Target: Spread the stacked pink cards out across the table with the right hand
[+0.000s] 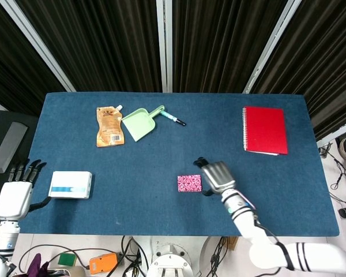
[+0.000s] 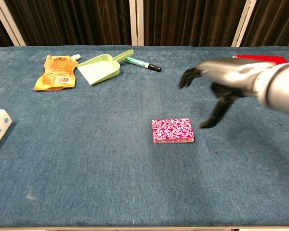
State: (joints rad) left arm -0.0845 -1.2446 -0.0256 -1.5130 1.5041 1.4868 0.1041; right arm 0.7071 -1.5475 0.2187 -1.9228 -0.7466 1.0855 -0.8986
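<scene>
Stack of pink patterned cards flat on the blue table, still squared up, near the front edge around the middle. Just beside it — right hand, raised above the cloth, dark fingertips spread and pointing away over the table, thumb hanging down close to the stack's right edge without touching; nothing held. Beyond those fingers and off to their right, a red spiral notebook. Further from the fingertips on the other side, toward the far edge: a black-capped marker, a pale green dustpan and an orange pouch in a loose row. Well apart, at the table's left front, a white box with a blue stripe — and just outside it the left hand, off the table edge, fingers extended and apart, holding nothing.
</scene>
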